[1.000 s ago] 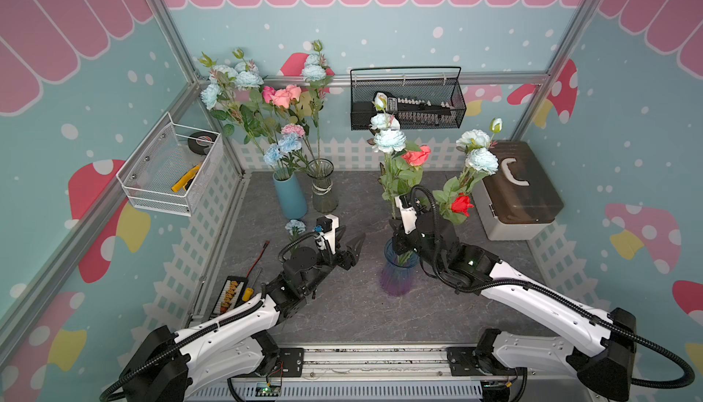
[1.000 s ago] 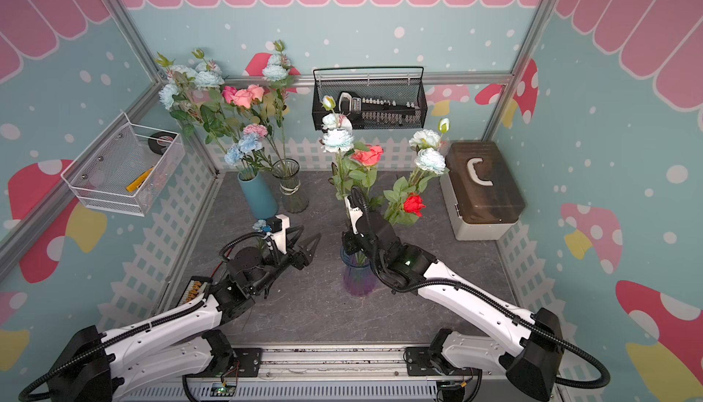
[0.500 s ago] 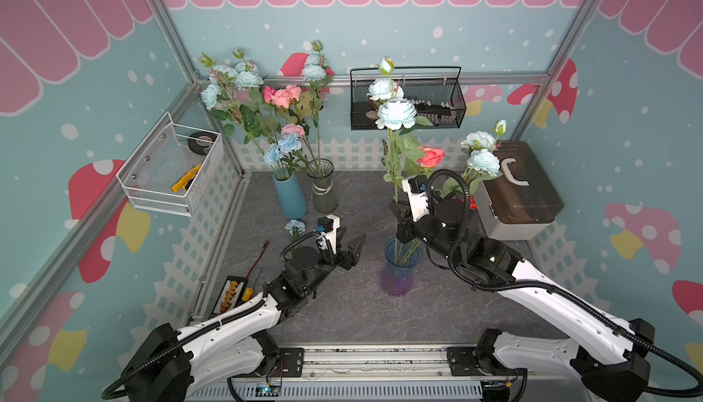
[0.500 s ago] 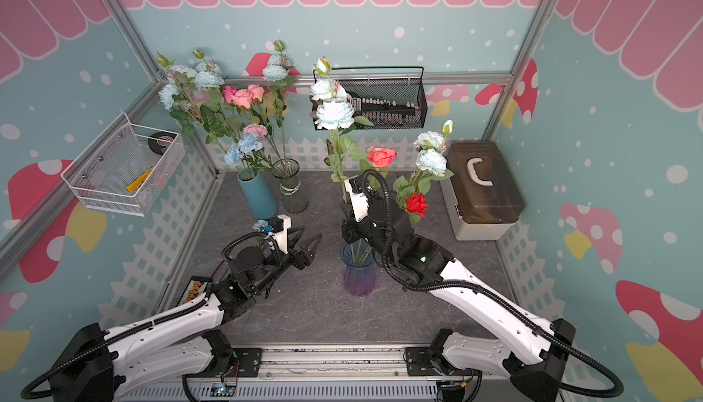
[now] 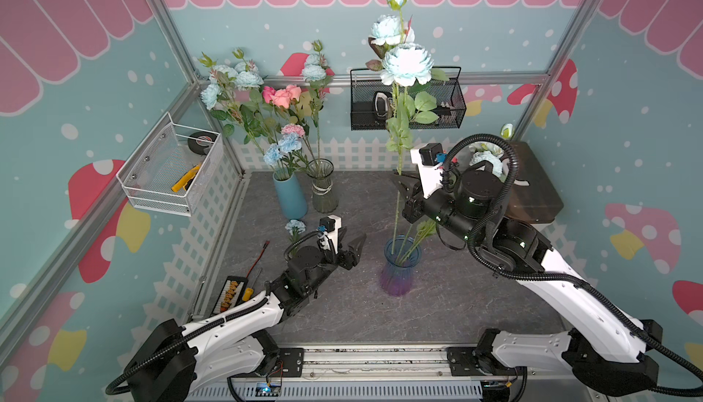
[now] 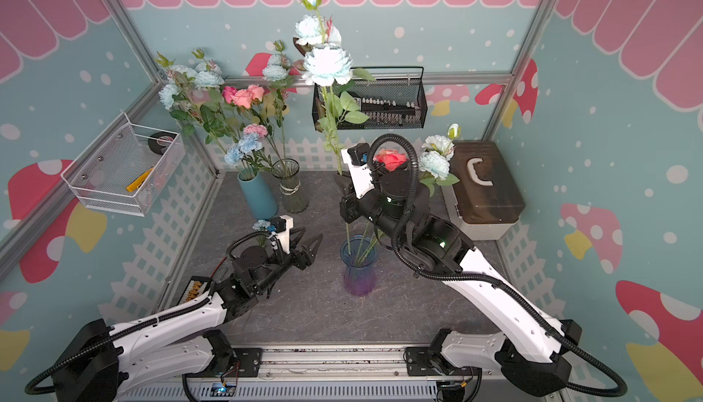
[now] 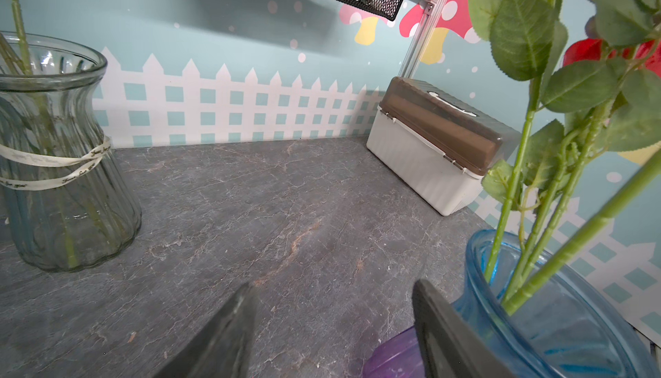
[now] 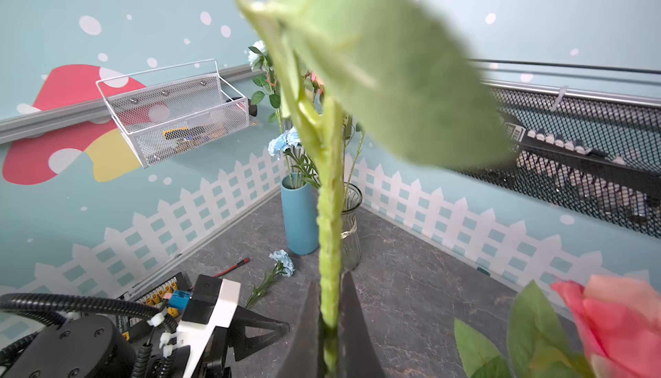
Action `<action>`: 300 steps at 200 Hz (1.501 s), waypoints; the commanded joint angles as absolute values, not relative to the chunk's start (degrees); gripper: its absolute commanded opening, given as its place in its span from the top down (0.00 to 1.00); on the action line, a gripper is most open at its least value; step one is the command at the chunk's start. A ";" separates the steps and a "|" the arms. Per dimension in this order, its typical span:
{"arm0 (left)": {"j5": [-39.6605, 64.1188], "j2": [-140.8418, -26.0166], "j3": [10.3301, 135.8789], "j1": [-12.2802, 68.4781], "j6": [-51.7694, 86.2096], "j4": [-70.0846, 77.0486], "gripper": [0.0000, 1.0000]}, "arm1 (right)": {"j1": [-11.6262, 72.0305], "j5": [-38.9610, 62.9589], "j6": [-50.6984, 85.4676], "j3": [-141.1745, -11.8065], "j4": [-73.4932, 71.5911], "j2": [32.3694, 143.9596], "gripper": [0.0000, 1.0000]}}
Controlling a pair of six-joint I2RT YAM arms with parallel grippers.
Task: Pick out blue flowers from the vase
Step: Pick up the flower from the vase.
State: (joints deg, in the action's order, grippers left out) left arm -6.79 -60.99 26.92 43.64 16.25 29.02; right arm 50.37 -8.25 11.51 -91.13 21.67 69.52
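Observation:
A tall blue flower [image 5: 407,63] [image 6: 327,63] with pale ruffled heads and a bud rises high above the blue-and-purple glass vase [image 5: 398,267] [image 6: 357,267]. My right gripper [image 5: 400,188] [image 6: 342,188] [image 8: 329,279] is shut on its green stem [image 8: 329,215], well above the vase. The stem's lower end still reaches down to the vase's mouth. More blue flowers [image 6: 433,164], a coral rose [image 6: 392,158] and a red rose [image 7: 586,50] stay in the vase, partly hidden by my right arm. My left gripper [image 5: 353,235] [image 6: 312,233] [image 7: 332,286] hangs open and empty, close to the left of the vase.
A small blue carnation [image 5: 296,226] [image 8: 286,258] lies on the table behind my left wrist. A blue cylinder vase [image 5: 291,198] and a clear glass vase [image 5: 323,187] with flowers stand at the back left. A brown-lidded box [image 5: 532,191] sits at the back right, a black mesh basket [image 5: 407,103] hangs on the back wall.
My right gripper has risen with the blue flower, drawing its stem partway out of the vase and lifting its heads far higher. The left arm has stayed put.

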 commanded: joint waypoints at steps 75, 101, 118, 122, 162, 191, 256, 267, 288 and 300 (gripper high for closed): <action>-11.48 -61.34 27.30 43.86 16.27 28.89 0.31 | 50.98 1.05 7.21 -106.18 26.72 75.03 1.00; -13.47 -61.01 27.34 43.85 16.23 28.06 0.31 | 50.98 3.18 7.62 -106.75 26.62 75.74 1.00; -14.57 -59.47 26.83 43.33 16.75 27.34 0.31 | 50.98 4.63 8.50 -105.99 26.38 76.02 1.00; -14.47 -58.94 26.81 43.09 16.89 26.89 0.31 | 50.98 5.06 8.78 -105.64 26.21 76.02 1.00; -6.84 -49.47 29.19 38.46 18.43 16.71 0.31 | 50.91 5.76 10.78 -99.85 23.17 73.98 1.00; 3.28 -41.91 35.08 35.32 20.32 8.22 0.28 | 50.95 5.89 12.27 -95.34 21.73 72.90 1.00; 24.40 -42.73 49.31 35.22 22.55 0.46 0.21 | 50.97 8.88 16.22 -87.06 16.47 71.08 1.00; 26.11 -43.57 49.34 35.19 22.98 1.79 0.21 | 50.93 9.52 16.28 -86.84 16.46 71.23 1.00; 28.23 -47.05 51.17 34.99 22.68 0.67 0.21 | 50.87 10.56 16.52 -86.55 15.80 70.97 1.00; 29.75 -49.02 51.55 35.00 23.15 1.37 0.22 | 50.89 12.06 17.24 -85.92 14.51 70.39 1.00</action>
